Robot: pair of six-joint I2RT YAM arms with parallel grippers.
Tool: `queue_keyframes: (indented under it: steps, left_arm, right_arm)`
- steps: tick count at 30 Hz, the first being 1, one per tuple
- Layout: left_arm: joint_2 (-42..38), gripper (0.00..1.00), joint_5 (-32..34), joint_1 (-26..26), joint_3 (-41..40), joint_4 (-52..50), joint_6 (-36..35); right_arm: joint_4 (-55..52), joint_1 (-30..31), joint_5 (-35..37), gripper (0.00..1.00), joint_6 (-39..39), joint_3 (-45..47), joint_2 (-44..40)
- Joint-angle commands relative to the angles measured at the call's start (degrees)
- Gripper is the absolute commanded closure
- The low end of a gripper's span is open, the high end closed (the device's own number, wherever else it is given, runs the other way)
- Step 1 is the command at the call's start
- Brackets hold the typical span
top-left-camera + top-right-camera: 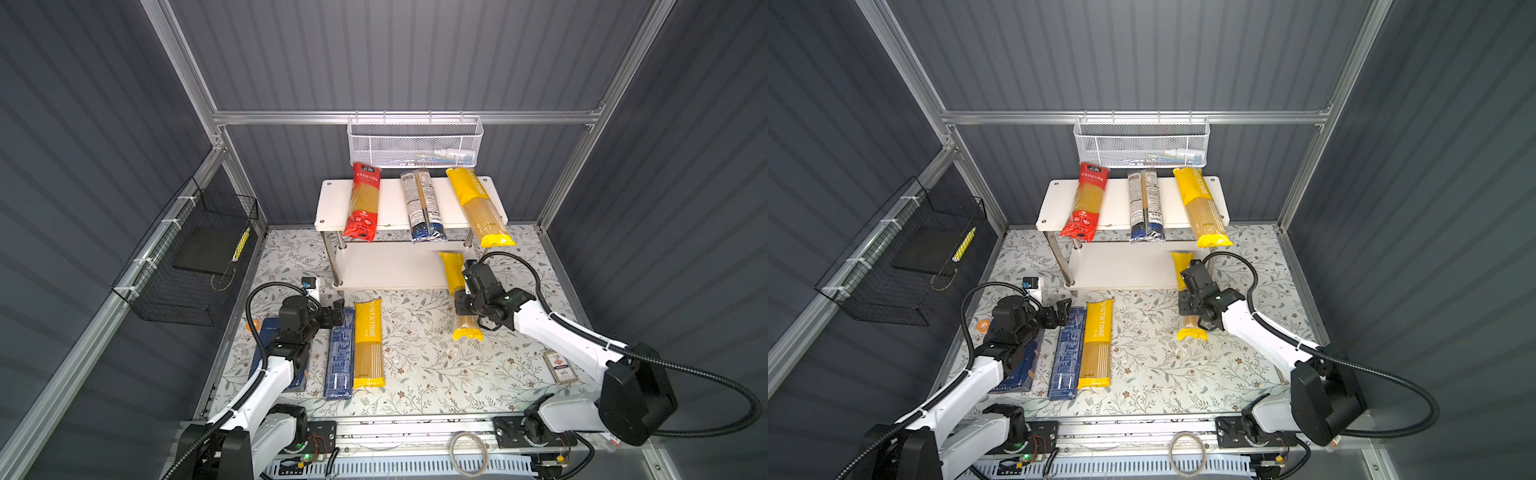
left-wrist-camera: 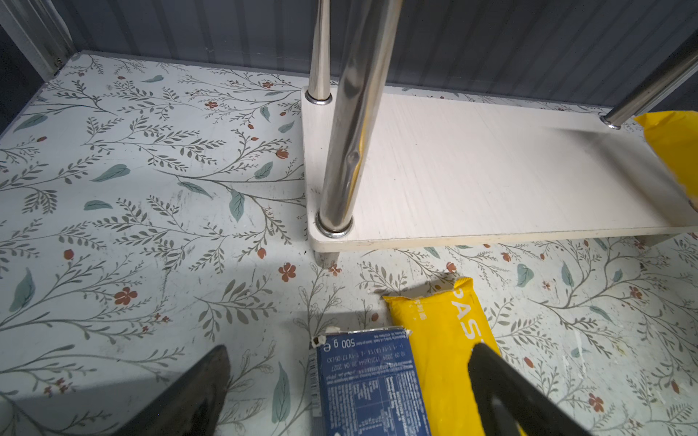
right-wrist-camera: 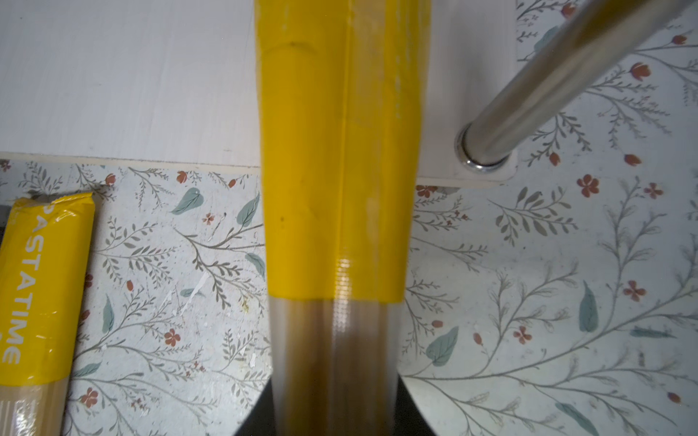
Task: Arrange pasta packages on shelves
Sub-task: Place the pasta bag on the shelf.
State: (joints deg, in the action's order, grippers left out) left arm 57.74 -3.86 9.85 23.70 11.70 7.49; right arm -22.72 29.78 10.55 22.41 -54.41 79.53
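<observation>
The shelves (image 1: 390, 203) stand at the back, white boards on chrome legs. The top board carries a red pack (image 1: 362, 203), a clear and dark-blue pack (image 1: 423, 205) and a yellow bag (image 1: 478, 205). My right gripper (image 3: 336, 407) is shut on another yellow spaghetti bag (image 3: 336, 188), whose far end reaches over the lower board (image 3: 132, 75) near its right front leg (image 3: 528, 94). My left gripper (image 2: 351, 351) is open above the far ends of a narrow dark-blue box (image 2: 370, 385) and a yellow bag (image 2: 442, 339) lying side by side on the table. A wider blue box (image 1: 1021, 374) lies partly under the left arm.
A white mesh basket (image 1: 415, 143) hangs on the back rail above the shelves. A black wire basket (image 1: 187, 266) hangs on the left wall. A small printed card (image 1: 561, 365) lies at the right of the floral table, beside the right arm.
</observation>
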Motion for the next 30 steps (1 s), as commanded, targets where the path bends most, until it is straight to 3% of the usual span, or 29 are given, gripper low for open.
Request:
queue_keyframes:
  steps: [1,14,18,20,30]
  left_arm:
    - [-0.2,0.01,-0.1,0.4,-0.5,0.4,-0.7]
    - [-0.2,0.01,0.0,0.4,-0.5,0.4,-0.6]
    - [-0.2,0.01,0.1,0.4,-0.5,0.4,-0.6]
    - [-0.3,0.01,0.1,0.5,-0.5,0.4,-0.6]
    - [-0.6,0.01,0.0,0.4,-0.7,0.5,-0.6]
  right_arm:
    - [7.1,-1.1,2.7,0.7,-1.5,-3.9,0.7]
    - [10.7,-3.5,1.4,0.67,-2.0,-8.4,8.9]
    - [10.9,-3.4,1.7,0.59,-2.3,-9.5,10.6]
    - [10.8,-3.5,1.7,0.5,-2.1,-9.6,10.7]
    - [10.2,-2.7,-0.4,0.41,0.9,-4.7,4.8]
